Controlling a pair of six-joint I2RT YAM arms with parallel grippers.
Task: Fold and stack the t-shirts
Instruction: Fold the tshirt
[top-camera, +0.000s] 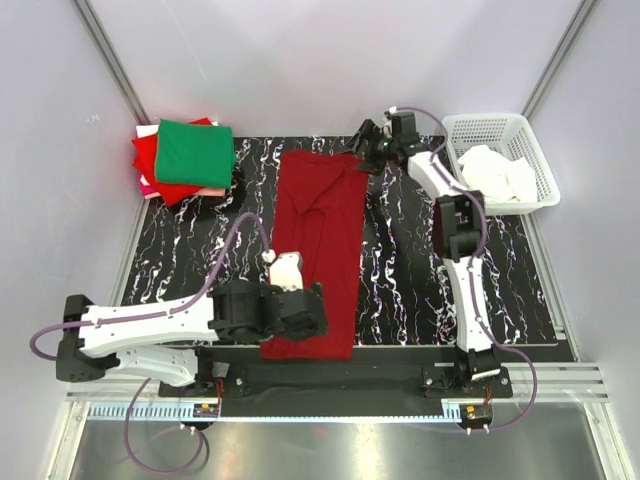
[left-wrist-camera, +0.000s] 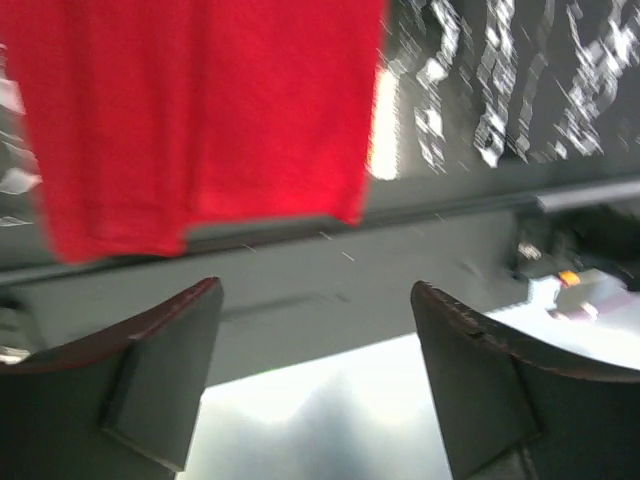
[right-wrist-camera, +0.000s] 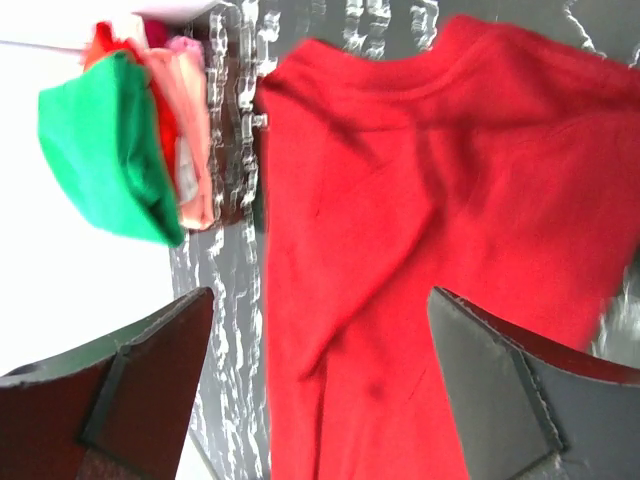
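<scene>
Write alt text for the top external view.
A dark red t-shirt, folded lengthwise, lies on the table; the open left gripper is at its near end, the open right gripper by its collar. A green-topped shirt stack sits far left.

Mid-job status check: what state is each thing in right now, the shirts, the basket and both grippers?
Dark red t-shirt: flat on the table, folded into a long narrow strip, not held.
Green t-shirt: folded, on top of the stack at the far left corner.
White basket: upright, white cloth inside.
Left gripper: open, empty, over the shirt's near end.
Right gripper: open, empty, over the collar end.
</scene>
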